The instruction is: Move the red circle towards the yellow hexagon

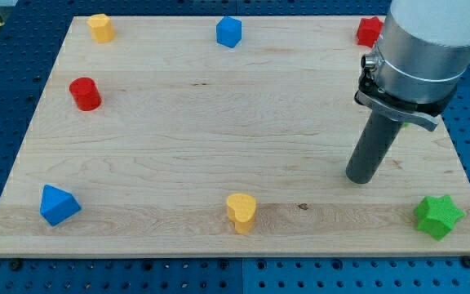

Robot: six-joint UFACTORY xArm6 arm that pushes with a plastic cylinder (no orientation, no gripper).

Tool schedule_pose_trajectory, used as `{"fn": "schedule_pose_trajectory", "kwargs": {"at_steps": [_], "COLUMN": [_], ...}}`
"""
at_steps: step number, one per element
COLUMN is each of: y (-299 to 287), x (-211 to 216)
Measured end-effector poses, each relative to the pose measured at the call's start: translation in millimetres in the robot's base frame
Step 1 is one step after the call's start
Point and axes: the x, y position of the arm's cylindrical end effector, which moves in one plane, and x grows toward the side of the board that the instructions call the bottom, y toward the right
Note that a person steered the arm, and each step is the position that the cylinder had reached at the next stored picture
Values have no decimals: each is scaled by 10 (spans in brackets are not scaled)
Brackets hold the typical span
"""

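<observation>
The red circle, a short cylinder, stands near the board's left edge in the upper half. The yellow hexagon sits just above it at the view's top left, a short gap apart. My tip rests on the board at the view's right, far from both blocks and touching none. The rod rises from it into the grey arm body at the top right.
A wooden board on a blue perforated table. A blue block is at top centre, a red block at top right partly behind the arm, a green star at bottom right, a yellow heart at bottom centre, a blue triangle at bottom left.
</observation>
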Motion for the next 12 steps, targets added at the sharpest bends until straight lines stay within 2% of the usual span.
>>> {"fn": "schedule_pose_trajectory", "kwargs": {"at_steps": [2, 3, 5, 7, 8, 10, 12], "y": [-462, -478, -1295, -1343, -1768, -2136, -3033], "x": [-189, -200, -616, -620, -620, -620, -719]}}
